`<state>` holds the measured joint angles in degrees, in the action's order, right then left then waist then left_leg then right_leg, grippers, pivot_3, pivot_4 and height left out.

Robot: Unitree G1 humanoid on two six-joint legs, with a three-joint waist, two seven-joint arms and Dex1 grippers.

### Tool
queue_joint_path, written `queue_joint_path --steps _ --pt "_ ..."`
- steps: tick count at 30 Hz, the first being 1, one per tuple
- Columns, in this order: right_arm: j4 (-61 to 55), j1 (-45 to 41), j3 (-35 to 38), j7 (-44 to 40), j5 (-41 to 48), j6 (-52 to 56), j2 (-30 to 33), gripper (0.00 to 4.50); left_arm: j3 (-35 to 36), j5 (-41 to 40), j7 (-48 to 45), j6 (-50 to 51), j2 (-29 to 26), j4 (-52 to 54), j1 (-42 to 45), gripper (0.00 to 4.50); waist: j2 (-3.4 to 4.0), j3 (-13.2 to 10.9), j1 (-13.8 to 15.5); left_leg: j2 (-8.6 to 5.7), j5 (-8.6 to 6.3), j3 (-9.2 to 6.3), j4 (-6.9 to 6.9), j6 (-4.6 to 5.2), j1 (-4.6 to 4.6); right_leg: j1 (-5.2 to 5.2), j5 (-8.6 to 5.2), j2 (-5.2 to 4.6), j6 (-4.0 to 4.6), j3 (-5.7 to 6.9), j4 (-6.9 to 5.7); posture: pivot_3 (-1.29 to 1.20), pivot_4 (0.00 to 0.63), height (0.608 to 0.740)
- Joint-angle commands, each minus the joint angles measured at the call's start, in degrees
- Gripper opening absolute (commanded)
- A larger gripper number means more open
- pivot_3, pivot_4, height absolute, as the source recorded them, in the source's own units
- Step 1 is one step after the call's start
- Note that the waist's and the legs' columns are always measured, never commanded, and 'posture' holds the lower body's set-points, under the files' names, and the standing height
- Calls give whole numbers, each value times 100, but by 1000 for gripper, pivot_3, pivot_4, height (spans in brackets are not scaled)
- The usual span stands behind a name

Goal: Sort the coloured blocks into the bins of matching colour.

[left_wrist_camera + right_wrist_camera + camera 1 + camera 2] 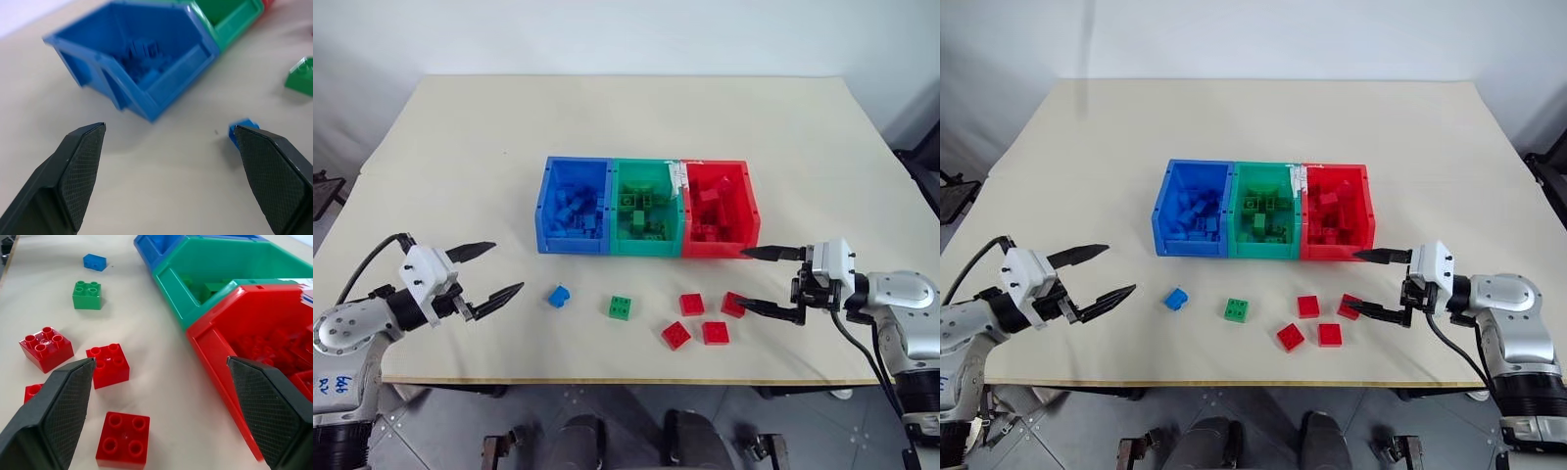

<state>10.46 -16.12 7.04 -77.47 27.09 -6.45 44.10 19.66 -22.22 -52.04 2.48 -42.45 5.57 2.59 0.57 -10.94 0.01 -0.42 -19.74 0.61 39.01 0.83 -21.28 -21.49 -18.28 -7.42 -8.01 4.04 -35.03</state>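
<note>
Beige worktop [607,127]. Three bins side by side, touching, centre of frame: blue bin [574,206] leftmost, green bin [646,208] in the middle, red bin [721,209] rightmost, each already with bricks of its own colour inside. Loose blocks on the worktop below the bins: blue block [558,296] lower left of centre, green block [620,307] just right of it, four red blocks [691,305] [734,305] [675,335] [715,333] clustered lower right of centre. Left tool [494,269] at lower left of frame, fingers spread wide, empty, left of the blue block and apart from it. Right tool [746,278] at lower right, fingers spread wide, empty, lower fingertip next to the rightmost red block; cannot tell if touching.
</note>
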Motion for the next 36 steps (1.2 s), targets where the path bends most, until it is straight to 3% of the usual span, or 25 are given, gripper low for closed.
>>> queue_joint_path --steps 1,7,16,25,32,36 --pt "-372 222 270 157 78 -74 8 4500 -137 -43 -54 46 12 99 23 4438 0 0 -2 0 0 0 0 0 0 0 0 0 0 1 -1 0 150 740" --pt "-464 895 842 283 73 -201 250 4500 -682 -660 -509 749 33 810 76 4438 0 0 55 -3 -1 -3 2 2 -1 3 0 6 0 6 -2 0 150 740" --pt "641 935 899 -111 -300 -579 632 4500 -1825 -381 -711 813 174 1672 242 4438 0 0 46 -2 -1 7 5 5 7 9 2 13 -3 5 0 0 150 740" --pt "81 592 -116 -121 -505 209 270 4500 -1103 -302 -601 501 19 1192 -303 4438 2 1 -14 9 1 10 7 1 10 8 1 23 -3 5 0 0 150 740" --pt "840 151 -569 289 -1217 -244 -49 4500 -899 -280 -514 485 27 1389 -568 4438 3 0 93 -9 0 0 15 6 5 8 1 0 -3 15 12 0 150 740" --pt "1100 36 -550 304 -1213 -481 -143 3540 -885 -342 -471 515 44 1552 -671 4500 -1 2 59 -6 1 1 15 5 10 12 1 2 -3 16 7 0 150 740"
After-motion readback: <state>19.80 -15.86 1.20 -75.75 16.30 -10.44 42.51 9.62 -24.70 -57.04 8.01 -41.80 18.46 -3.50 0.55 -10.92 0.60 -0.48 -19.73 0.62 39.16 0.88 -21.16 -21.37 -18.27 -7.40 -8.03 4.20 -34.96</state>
